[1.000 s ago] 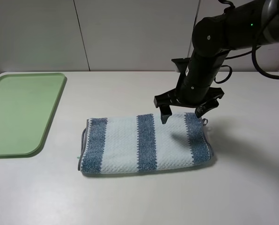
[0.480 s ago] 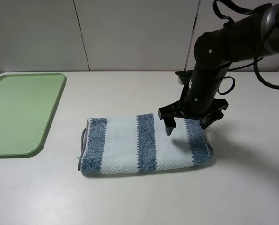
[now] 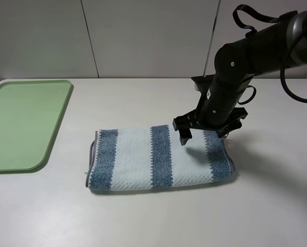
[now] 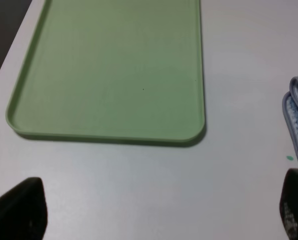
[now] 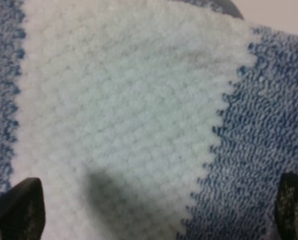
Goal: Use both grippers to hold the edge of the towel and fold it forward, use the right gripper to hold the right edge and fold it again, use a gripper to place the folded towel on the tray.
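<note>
Tray (image 3: 24, 123): pale green, flat, low rim, lies at the far left of the surface (image 3: 143, 221), nothing on it. Left tool (image 4: 156, 207): not seen from the high camera; in its own wrist view the two dark fingertips (image 4: 16, 210) stand far apart, spread, gripping nothing, above bare surface just in front of the tray's near rim. Small green speck (image 4: 289, 158) on the surface near the towel's left end. Towel (image 3: 158, 159): folded lengthwise, lies flat at the centre, right of the tray and well apart from it; stripes run blue-grey, pale, blue-grey, pale, blue-grey. Grey binding (image 3: 91, 154) shows at its left end, doubled in layers. Right tool (image 3: 204, 134): on the black arm reaching in from the upper right, pointed down over the towel's far edge near the right end, fingers spread, straddling the last pale stripe and the last blue-grey stripe. Right wrist view: cloth fills the picture, very close; fingertips (image 5: 16, 210) wide apart, nothing pinched. Contact with the cloth: cannot tell.
</note>
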Tool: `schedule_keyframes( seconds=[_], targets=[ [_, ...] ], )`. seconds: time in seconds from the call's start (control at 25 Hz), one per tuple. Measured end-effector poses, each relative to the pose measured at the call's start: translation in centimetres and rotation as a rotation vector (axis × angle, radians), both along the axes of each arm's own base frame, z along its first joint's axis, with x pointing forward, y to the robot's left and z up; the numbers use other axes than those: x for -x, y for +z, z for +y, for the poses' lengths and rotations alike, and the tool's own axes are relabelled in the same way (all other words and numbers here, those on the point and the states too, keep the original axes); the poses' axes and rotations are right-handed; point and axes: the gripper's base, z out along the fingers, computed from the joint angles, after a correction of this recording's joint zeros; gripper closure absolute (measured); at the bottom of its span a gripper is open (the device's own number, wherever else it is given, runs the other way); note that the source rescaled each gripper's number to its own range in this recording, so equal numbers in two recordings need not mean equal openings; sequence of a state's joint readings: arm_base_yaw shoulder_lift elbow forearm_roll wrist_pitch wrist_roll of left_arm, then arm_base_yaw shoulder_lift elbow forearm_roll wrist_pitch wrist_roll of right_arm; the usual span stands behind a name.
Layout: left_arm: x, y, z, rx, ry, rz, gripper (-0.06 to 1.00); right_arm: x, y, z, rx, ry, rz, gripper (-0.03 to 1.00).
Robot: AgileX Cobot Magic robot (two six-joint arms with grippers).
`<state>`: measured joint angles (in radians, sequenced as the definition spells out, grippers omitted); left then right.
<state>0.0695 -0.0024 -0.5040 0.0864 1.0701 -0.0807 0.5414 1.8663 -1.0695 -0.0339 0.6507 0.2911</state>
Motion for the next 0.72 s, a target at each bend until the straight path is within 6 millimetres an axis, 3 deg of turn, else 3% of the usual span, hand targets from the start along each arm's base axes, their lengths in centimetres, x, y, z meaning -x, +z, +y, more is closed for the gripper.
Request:
schedule_keyframes(
  seconds=[0.2,0.48,0.72],
  targets=[
    [0.0,0.0,0.0,0.000,0.000,0.000,0.03,-0.3,0.0,-0.7,0.010,-0.016,0.004,-0.03],
    [0.0,0.0,0.0,0.000,0.000,0.000,0.03,-1.6,-0.1,-3.7,0.000,-0.100,0.027,-0.03],
    [0.0,0.0,0.0,0.000,0.000,0.000,0.03,-0.6,-1.6,-5.3,0.012,-0.138,0.078,-0.03]
  ],
)
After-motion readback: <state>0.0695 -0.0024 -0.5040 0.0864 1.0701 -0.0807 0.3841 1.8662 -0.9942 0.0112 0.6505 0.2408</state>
